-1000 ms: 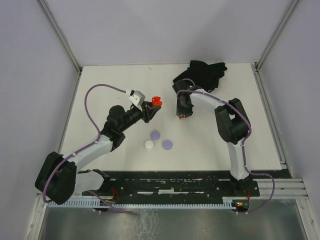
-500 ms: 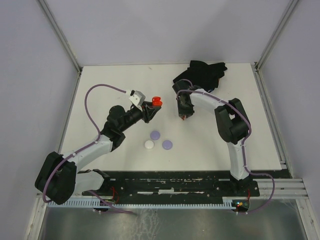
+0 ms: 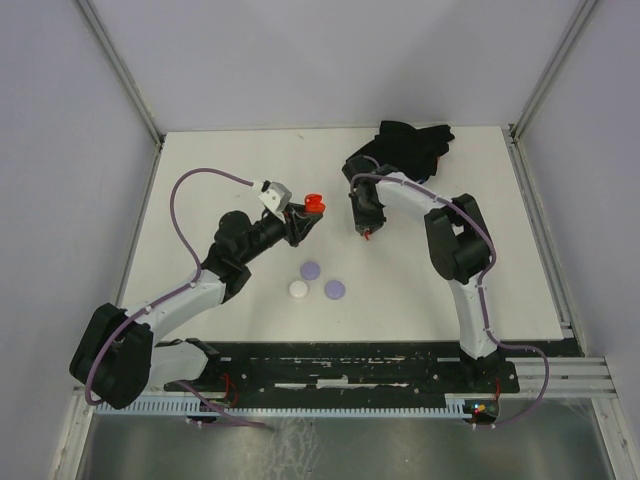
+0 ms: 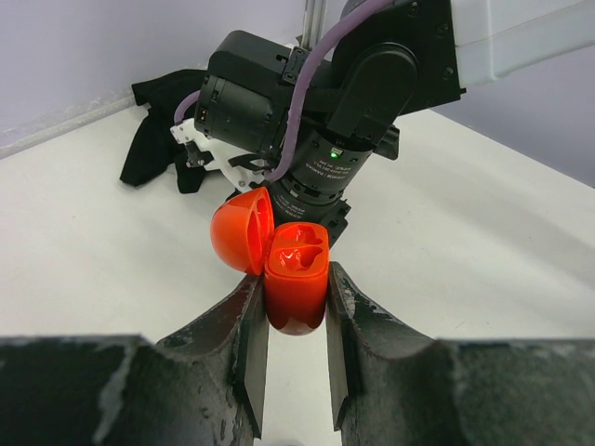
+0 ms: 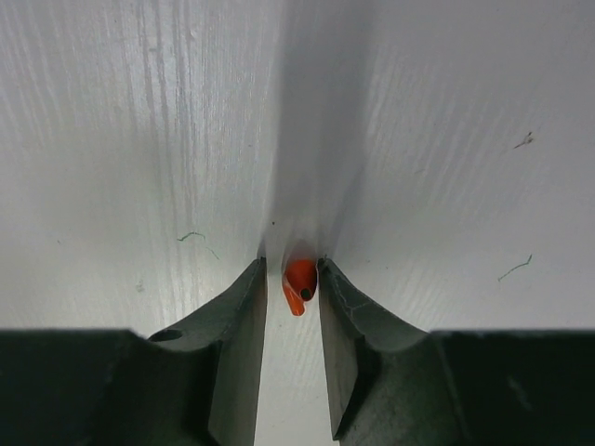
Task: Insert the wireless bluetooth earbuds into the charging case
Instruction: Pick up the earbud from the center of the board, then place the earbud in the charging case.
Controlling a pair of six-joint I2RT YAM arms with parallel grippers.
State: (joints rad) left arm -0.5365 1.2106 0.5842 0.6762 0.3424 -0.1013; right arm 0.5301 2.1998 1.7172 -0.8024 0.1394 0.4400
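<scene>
The left gripper (image 4: 296, 281) is pressed onto the body of the red charging case (image 4: 297, 265), one finger on each flank, holding it clear of the table (image 3: 200, 180) with its two wells facing up and its lid (image 4: 240, 232) swung back. That looks meant to give the other arm a steady, open target. Near the case, on the right arm's side, the right gripper (image 5: 292, 272) points down at the table with its fingers narrowly apart around a red earbud (image 5: 299, 283). One finger lies against the bud, but a sliver of table shows at the other, so I cannot tell whether the pinch has taken. The bud sits low between the tips, probably so that it can be carried across and lowered into a well. Nearer the arm bases than the case lie two lavender discs (image 3: 310, 270) and a white disc (image 3: 298, 289), untouched. Beyond the case, at the far edge, a black cloth (image 3: 410, 145) is bunched.
</scene>
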